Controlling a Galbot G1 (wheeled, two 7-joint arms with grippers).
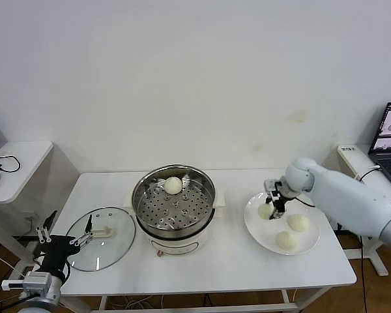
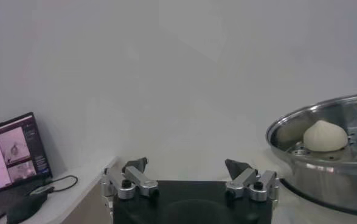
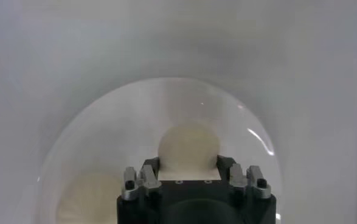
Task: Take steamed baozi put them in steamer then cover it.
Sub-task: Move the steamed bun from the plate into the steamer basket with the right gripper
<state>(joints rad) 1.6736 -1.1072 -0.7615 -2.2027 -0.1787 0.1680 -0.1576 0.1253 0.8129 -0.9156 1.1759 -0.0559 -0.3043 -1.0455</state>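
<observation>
Setting: a white table (image 1: 215, 261) stood against a plain white wall, seen from the robot's head looking down.
Steamer: a shiny round steel steamer (image 1: 173, 199) on a white base sat at the middle of the table, uncovered, its holed tray showing.
Bun in steamer: one cream-white bun (image 1: 173, 185) rested on the far side of the tray; in the left wrist view the same bun (image 2: 325, 136) showed above the steel rim (image 2: 315, 115).
Plate: a flat white plate (image 1: 306, 244) lay to the right of the steamer, apart from it.
Buns on plate: three buns were on it, one at the far left (image 1: 266, 210), one at the far right (image 1: 298, 223) and one at the near edge (image 1: 286, 240).
Right hand: the right hand (image 1: 272, 210) reached down over the plate's far left part, its fingers pinching the far-left bun between them; the right wrist view showed that bun (image 3: 188, 148) pressed between the two fingers (image 3: 151, 165), with the bun resting on the plate.
Lid: a round clear glass lid (image 1: 101, 247) with a cream handle lay flat on the table to the left of the steamer.
Left hand: the left hand (image 1: 70, 242) waited at the near left edge of the table beside the lid, its fingers (image 2: 137, 164) spread wide and holding nothing.
Side tables: a small white table (image 1: 19, 163) stood at far left, and a laptop (image 1: 390, 140) sat at far right.
</observation>
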